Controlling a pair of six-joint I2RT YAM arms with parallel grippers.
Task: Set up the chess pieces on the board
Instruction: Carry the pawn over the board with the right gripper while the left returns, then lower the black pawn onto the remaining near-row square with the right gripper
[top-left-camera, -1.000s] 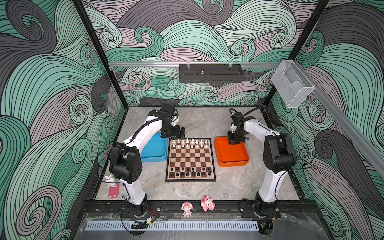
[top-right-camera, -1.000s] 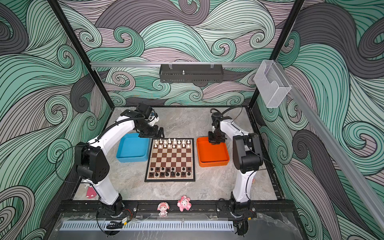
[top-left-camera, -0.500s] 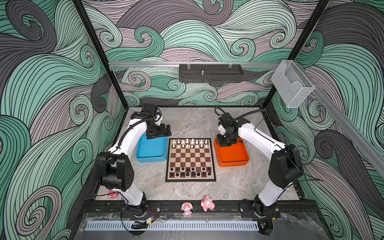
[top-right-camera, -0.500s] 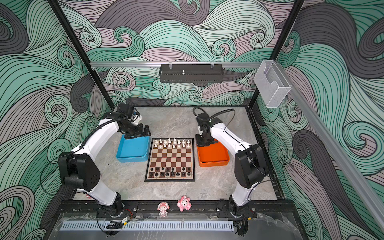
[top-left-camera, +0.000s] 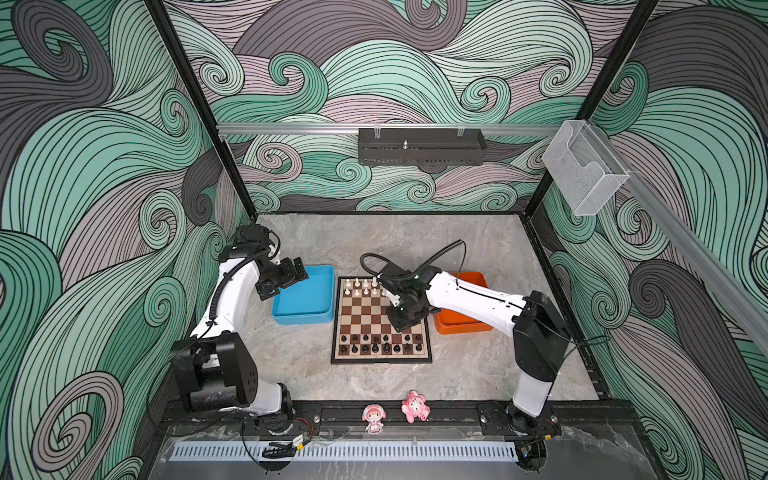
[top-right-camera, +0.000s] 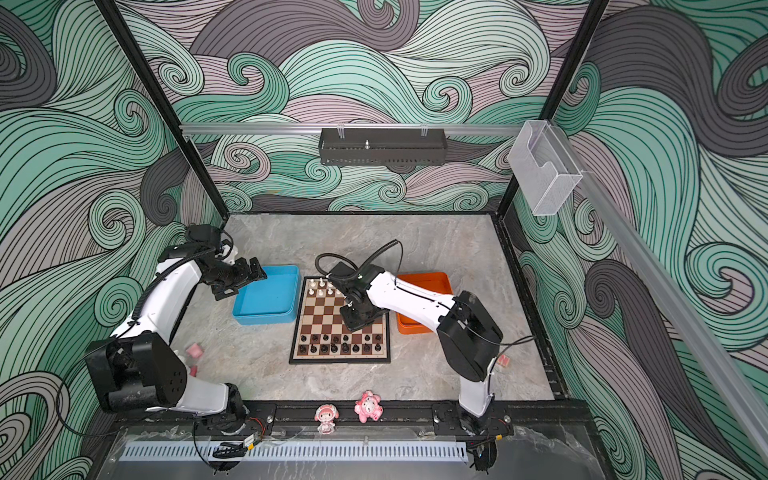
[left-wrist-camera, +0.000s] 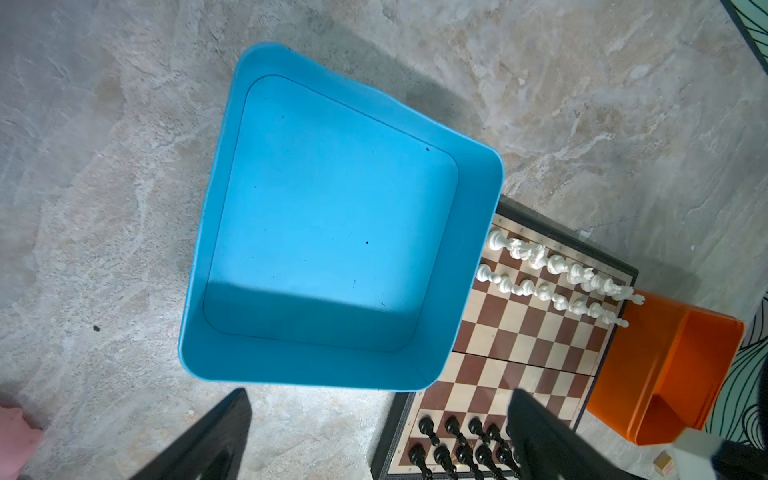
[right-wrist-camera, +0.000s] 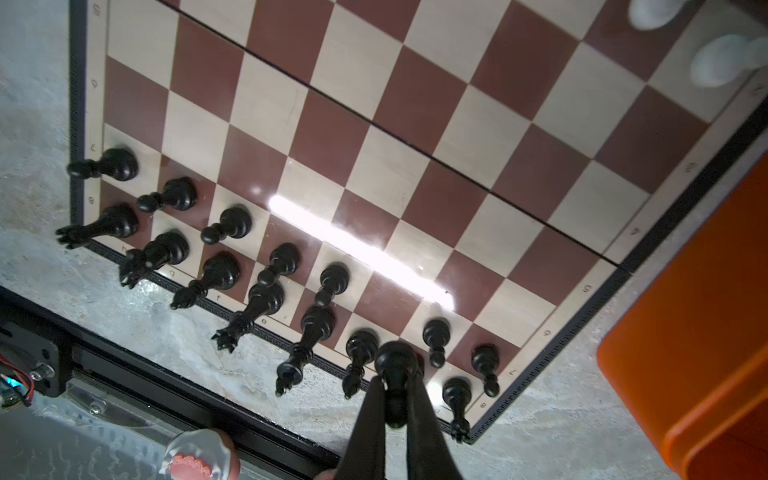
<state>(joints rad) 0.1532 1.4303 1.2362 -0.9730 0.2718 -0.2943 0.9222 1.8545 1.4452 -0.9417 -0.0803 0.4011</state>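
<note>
Stone veined like grey marble makes up the tabletop (top-left-camera: 374, 249), matte beside the glossy board (top-left-camera: 365, 320), a flat square of brown and cream checks inside a thin black frame. Flanking it I see a blue tray (top-left-camera: 303, 320) on the left and an orange tray (top-left-camera: 461, 330) on the right, both smooth plastic with rounded corners. The white chess pieces (top-left-camera: 361, 286) stand in the two far rows and the black chess pieces (right-wrist-camera: 266, 291) in the two near rows, all small, shiny, turned shapes. My right claw (right-wrist-camera: 395, 388) is clenched on a black pawn (right-wrist-camera: 395, 359). Its dark fingers (right-wrist-camera: 370, 403) pinch the stem, round base toward the board, above black's rows on the orange-tray side. My left claw (left-wrist-camera: 378, 395) hangs spread wide, holding nothing, over the blue tray's outer side.
</note>
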